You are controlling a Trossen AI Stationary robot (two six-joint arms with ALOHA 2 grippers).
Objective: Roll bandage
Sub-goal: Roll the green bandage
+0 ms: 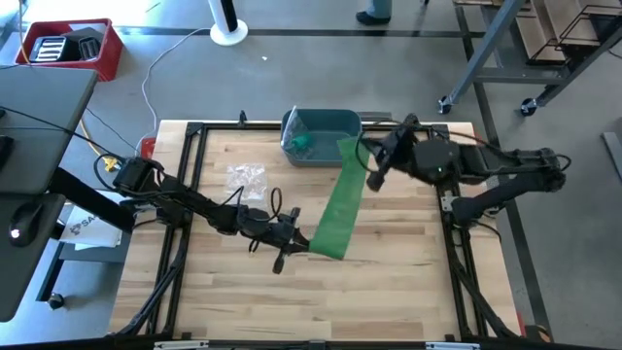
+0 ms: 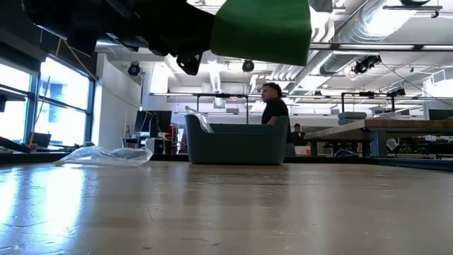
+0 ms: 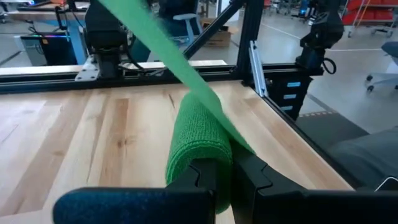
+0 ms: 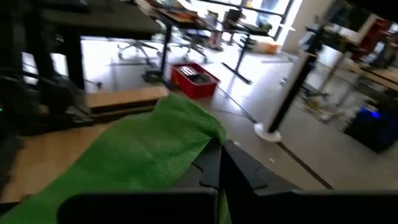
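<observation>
A green bandage (image 1: 340, 209) stretches in the air as a flat strip between my two grippers, above the middle of the wooden table. Its rolled end (image 3: 196, 146) is at my left gripper (image 1: 296, 240), which is shut on it; its free end (image 4: 186, 121) is at my right gripper (image 1: 364, 160), also shut on it. In the low view the strip (image 2: 262, 28) hangs high above the table. My left gripper pinches the bandage's rolled end (image 3: 205, 171) between its two fingers, which point along the roll. The roll is lifted clear of the table. My right gripper pinches the bandage's free far end (image 4: 208, 140) between its two fingers. The strip runs taut from it down to the roll.
A grey-blue bin (image 1: 321, 136) with a green item inside stands at the table's far edge, just left of my right gripper. A clear plastic wrapper (image 1: 245, 177) lies on the table at the far left. Black frame rails (image 1: 190, 194) run along the table's sides.
</observation>
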